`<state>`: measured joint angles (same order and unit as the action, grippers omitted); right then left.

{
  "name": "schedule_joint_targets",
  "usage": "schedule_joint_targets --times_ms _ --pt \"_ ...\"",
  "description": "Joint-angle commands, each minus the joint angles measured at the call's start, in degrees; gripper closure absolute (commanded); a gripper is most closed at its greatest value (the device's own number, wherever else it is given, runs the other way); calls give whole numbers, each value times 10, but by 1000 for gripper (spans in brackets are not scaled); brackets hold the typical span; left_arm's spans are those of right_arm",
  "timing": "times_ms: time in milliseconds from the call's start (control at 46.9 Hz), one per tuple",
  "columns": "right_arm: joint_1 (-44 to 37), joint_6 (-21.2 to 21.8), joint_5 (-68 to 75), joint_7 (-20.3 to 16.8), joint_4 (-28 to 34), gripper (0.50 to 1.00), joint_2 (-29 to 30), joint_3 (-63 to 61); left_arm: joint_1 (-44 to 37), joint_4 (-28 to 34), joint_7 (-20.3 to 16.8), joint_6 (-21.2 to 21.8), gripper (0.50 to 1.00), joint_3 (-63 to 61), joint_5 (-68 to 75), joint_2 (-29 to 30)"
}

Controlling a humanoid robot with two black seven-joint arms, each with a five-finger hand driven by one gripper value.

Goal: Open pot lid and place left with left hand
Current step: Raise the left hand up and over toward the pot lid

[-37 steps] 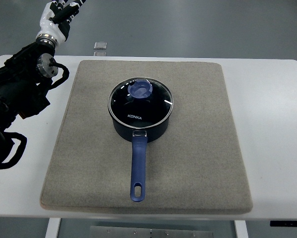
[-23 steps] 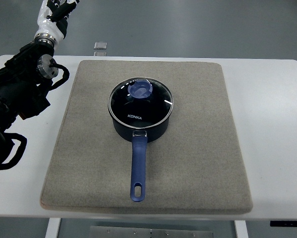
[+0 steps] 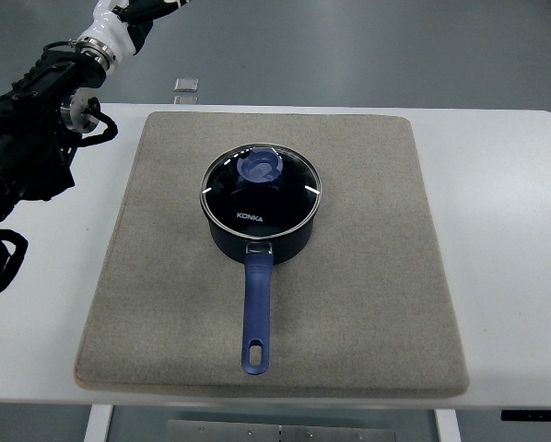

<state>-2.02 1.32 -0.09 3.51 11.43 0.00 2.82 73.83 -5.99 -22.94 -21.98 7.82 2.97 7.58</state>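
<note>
Left arm [image 3: 36,120]: black, cabled, enters from the picture's left edge and rises toward the top-left corner, over the bare table edge.
Left hand [image 3: 133,14]: only the white wrist, a bit of the palm and part of a black finger show at the top edge; the fingers are cut off by the frame, so I cannot tell whether it is wide or closed. It holds nothing that can be seen.
Pot [image 3: 261,221]: dark blue saucepan, well apart from the hand, below and to the right of it, near the middle of the mat.
Lid [image 3: 261,191]: glass with a metal rim, seated flat on the pot, printed KONKA on the near side. Not yet lifted.
Lid knob [image 3: 260,167]: blue, round, on the lid's far half, the part of the lid nearest the hand; nothing touches it.
Pot handle [image 3: 257,313]: long, blue, points away from the hand toward the near edge of the mat, with a hanging hole at its tip.
Mat [image 3: 368,276]: grey-brown felt square under the pot; its far-left corner lies just below the hand.
Table [image 3: 506,230]: white, shows around the mat on all sides.
Small object [image 3: 186,85]: a small grey square piece at the table's far edge, just right of and below the hand, between the hand and the mat's far edge. Too small to identify.
Path hand to knob: open mat surface only; nothing stands between them.
</note>
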Motion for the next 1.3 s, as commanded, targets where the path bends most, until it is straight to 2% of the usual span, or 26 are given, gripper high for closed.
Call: schedule_joint_targets --times_ms 0,64,107,384,662,896,1024,1131,1280 --pt "0 0 0 0 0 583 0 -1 25 0 0 -63 568 -19 50 15" --pt "0 0 0 0 0 585 0 -1 38 0 0 -114 568 -25 71 24" --pt "0 0 0 0 0 583 0 0 40 0 0 -130 568 -25 88 25" --pt "0 0 0 0 0 583 0 0 90 0 1 -130 557 -94 212 26" --pt "0 0 0 0 0 583 0 0 123 -4 1 -130 551 -148 230 25" --pt "0 0 0 0 0 583 0 0 148 -55 2 -130 551 -214 239 29" --pt "0 0 0 0 0 583 0 0 171 -89 2 -130 549 -216 248 52" --pt "0 0 0 0 0 583 0 0 178 -134 2 -130 551 -217 279 76" --pt "0 0 0 0 0 583 0 0 179 -233 0 -130 549 -209 366 121"
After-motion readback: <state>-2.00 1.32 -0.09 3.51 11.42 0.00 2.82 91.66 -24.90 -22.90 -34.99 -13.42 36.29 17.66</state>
